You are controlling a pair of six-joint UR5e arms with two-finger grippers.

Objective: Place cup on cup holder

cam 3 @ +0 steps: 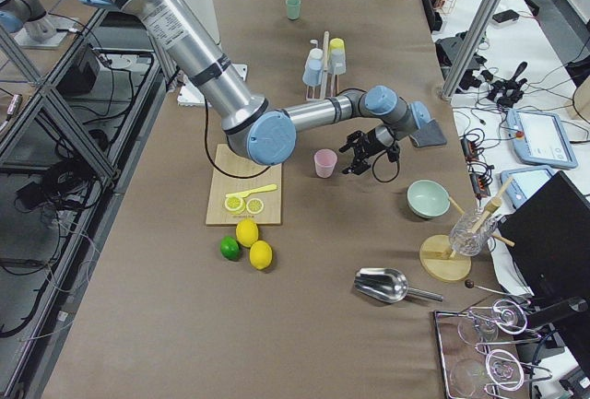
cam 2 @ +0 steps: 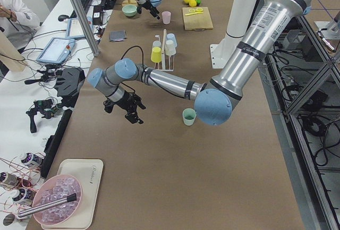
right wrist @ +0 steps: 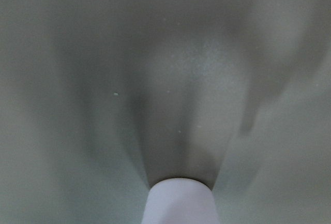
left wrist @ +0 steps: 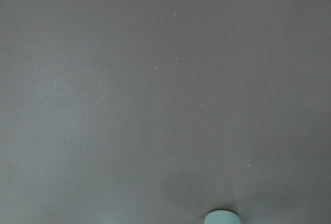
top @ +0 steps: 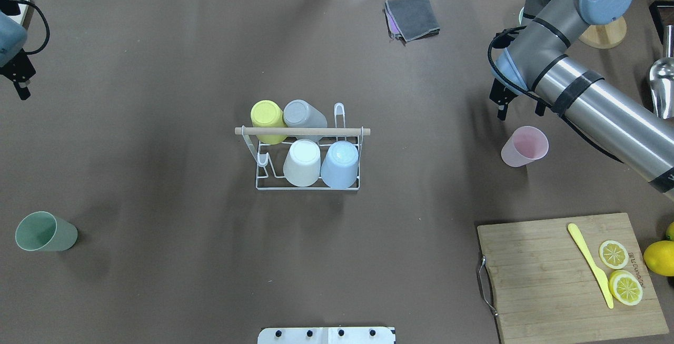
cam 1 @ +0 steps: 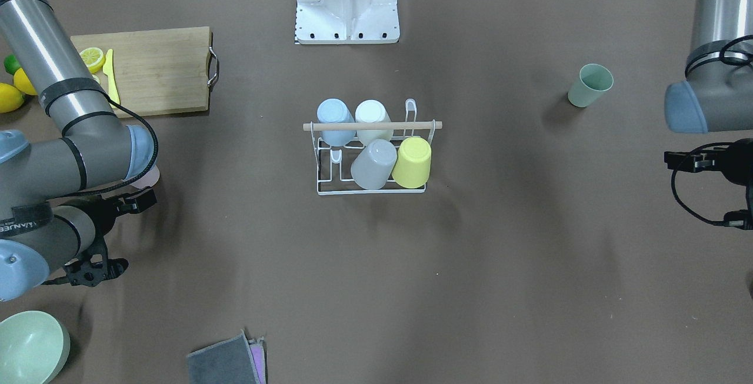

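Four cups (top: 303, 162) are racked on the cup holder (top: 303, 131), at the centre of the worktop (top: 158, 70). In the overhead view, a pink cup (top: 524, 146) at its 3 o'clock and a green cup (top: 45, 232) at 8 o'clock are unplaced. The jaws of the left gripper (top: 20, 78) and right gripper (top: 518, 109) are spread, empty.

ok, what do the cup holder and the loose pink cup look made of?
Cup holder: thin white-coated wire, likely metal; its rod looks like pale unfinished wood. Pink cup: matte, opaque, even colour, probably plastic or a fibre composite; can't tell which.

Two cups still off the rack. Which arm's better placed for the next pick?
Right. The right gripper hangs open beside the pink cup; the left gripper is farther from the green cup. The rack has free pegs.
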